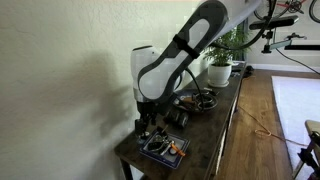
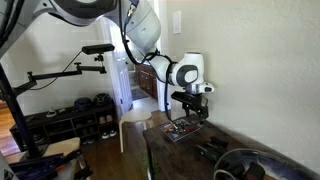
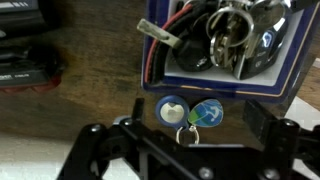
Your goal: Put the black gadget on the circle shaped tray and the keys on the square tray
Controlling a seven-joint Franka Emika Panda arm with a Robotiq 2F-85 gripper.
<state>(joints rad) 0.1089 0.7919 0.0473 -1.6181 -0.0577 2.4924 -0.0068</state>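
Observation:
The square tray [image 3: 240, 88] fills the top of the wrist view and holds the silvery keys [image 3: 230, 30] among dark items and a red cord. Two blue key fobs [image 3: 190, 113] on a ring lie on the wood just outside the tray's rim, between my fingers. My gripper [image 3: 185, 135] is open and empty, just above the tray's edge [image 1: 165, 150]. The black gadget [image 3: 25, 65] lies on the table beside the tray. The circle shaped tray [image 1: 203, 99] sits further along the table and also shows in an exterior view [image 2: 248, 165].
The dark wooden table [image 1: 215, 135] is narrow and stands against a pale wall. A white plant pot [image 1: 220, 72] stands at its far end. A white chair [image 2: 135, 115] and black stands with shoes [image 2: 70, 120] are beyond the table.

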